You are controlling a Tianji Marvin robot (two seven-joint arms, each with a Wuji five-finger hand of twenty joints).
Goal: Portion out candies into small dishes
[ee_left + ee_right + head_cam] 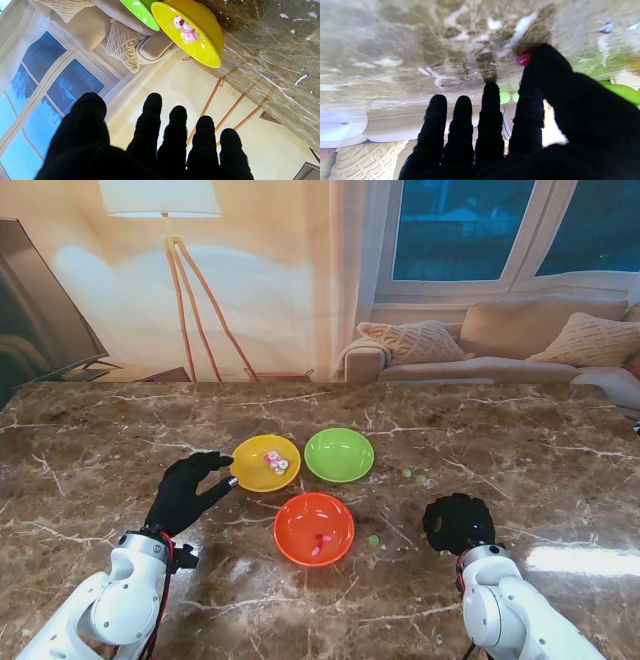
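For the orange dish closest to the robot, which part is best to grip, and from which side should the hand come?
Probably the rim of the orange dish, pinched thumb over the lip. It is a shallow bowl with sloping walls, so only the thin edge offers a hold. The left hand could come from the dish's left, where the table looks bare; the yellow dish and green dish crowd the far side.

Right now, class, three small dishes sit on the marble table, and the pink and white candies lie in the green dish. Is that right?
Not quite. The green dish looks empty. The pink and white candies lie in the yellow dish, as the stand view shows. Three dishes on the marble table is right; the third is the orange dish.
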